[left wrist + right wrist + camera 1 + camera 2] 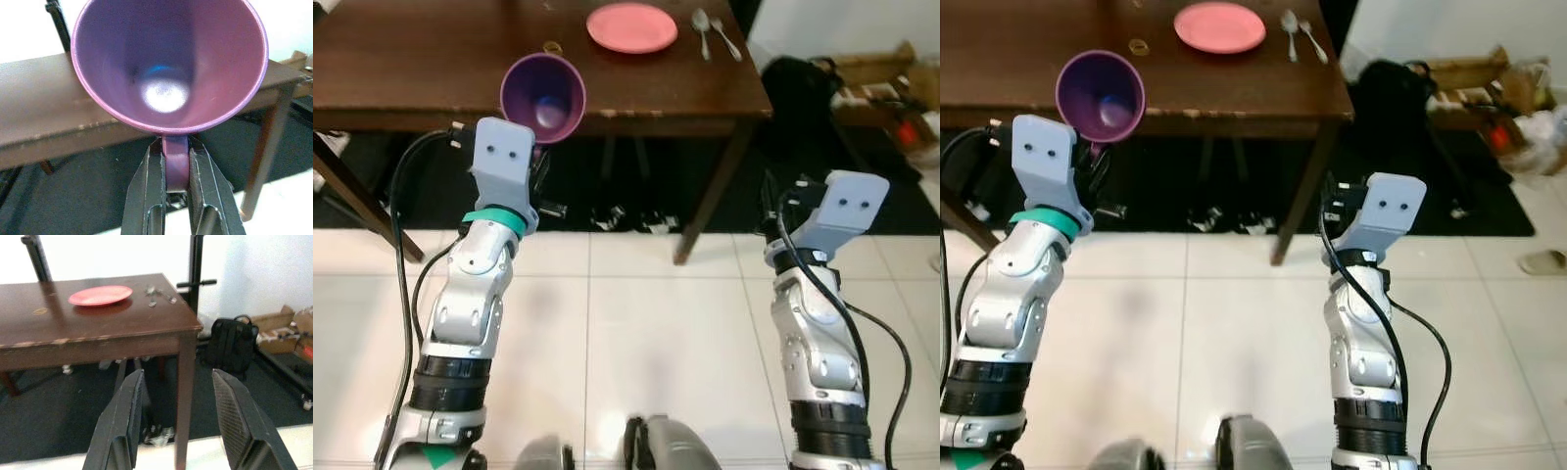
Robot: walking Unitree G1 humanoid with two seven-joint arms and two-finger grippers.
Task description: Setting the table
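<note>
Left wrist view is the clearest one: the left gripper (177,161) is clamped on the handle of a purple cup (168,63), one black finger on each side of the handle, with the cup's open mouth facing back at the camera. From the head cameras, that cup (543,96) is held up in the air in front of the near edge of the table (431,69), not resting on it. The right gripper (178,404) is off to the robot's right with nothing in it, fingers spread apart, pointing at the table's right front leg. Further back on the tabletop there's a pink plate (632,26), and just to its right a spoon (702,29) and a fork (726,37) lying side by side. Past the table's right corner, a black bag (795,80) sits on the floor, with cardboard boxes (876,73) beyond it.
</note>
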